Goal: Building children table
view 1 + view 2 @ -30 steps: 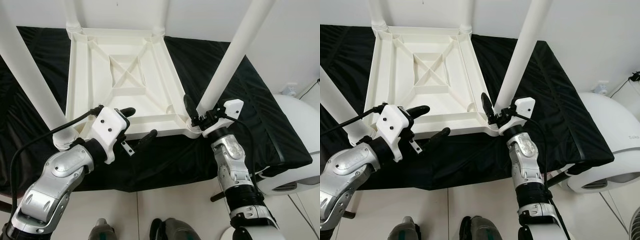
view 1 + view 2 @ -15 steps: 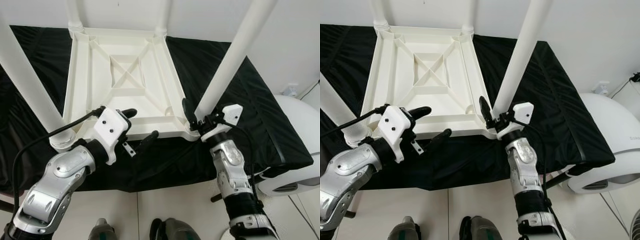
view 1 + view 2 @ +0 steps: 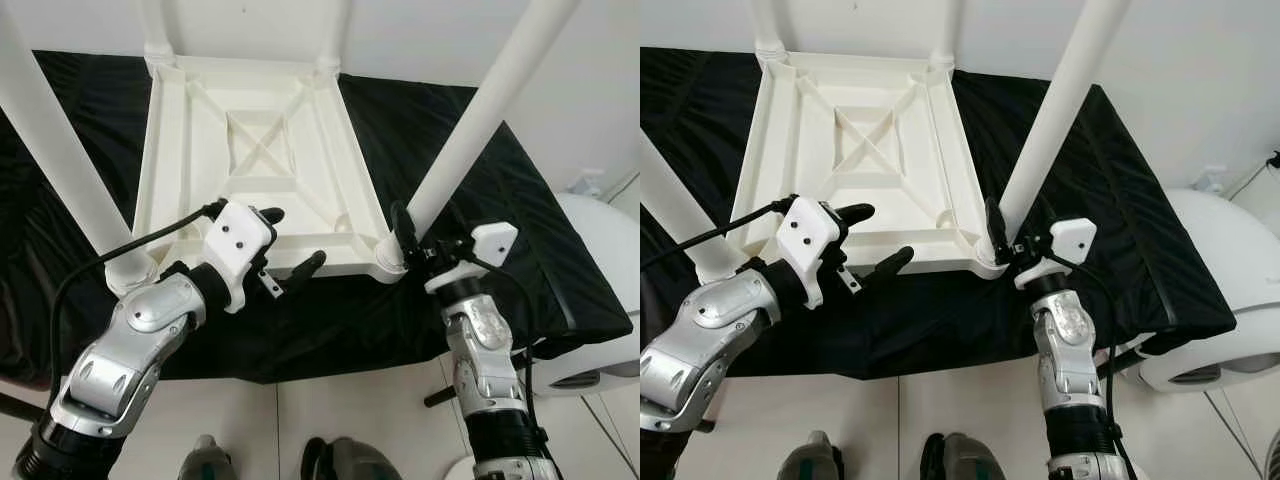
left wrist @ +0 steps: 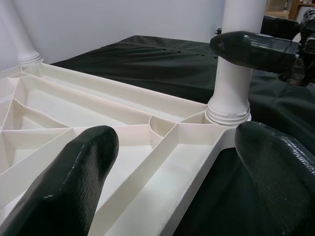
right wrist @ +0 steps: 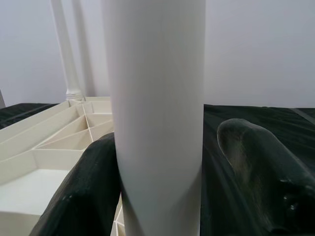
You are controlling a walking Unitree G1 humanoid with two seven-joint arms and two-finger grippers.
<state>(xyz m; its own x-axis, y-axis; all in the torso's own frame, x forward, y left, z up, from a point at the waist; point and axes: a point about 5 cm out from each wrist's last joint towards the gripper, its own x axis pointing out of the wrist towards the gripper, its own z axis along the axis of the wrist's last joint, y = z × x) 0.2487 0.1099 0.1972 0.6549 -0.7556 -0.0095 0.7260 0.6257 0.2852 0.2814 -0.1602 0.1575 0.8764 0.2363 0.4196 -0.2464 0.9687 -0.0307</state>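
Note:
A white plastic children's table (image 3: 340,262) lies upside down on a black cloth, its legs standing up. My left gripper (image 3: 293,238) is open at the near rim, one finger over the ribbed underside and one in front of the edge, holding nothing. My right gripper (image 3: 1018,225) is at the base of the near right leg (image 3: 480,120), where the leg enters its corner socket (image 4: 229,98). In the right wrist view the leg (image 5: 155,98) stands between the two fingers (image 5: 83,191); one finger touches it and a thin gap shows at the other.
The near left leg (image 3: 50,130) rises beside my left arm, and two far legs (image 3: 158,25) stand at the back corners. The black cloth (image 3: 450,130) covers the platform to its edges. A white rounded appliance (image 3: 610,300) stands at the right. My feet (image 3: 340,462) are on the tiled floor.
The view has shifted slightly. My right wrist has moved a little right and its finger now lies closer against the leg's base. The left gripper stays open at the near rim.

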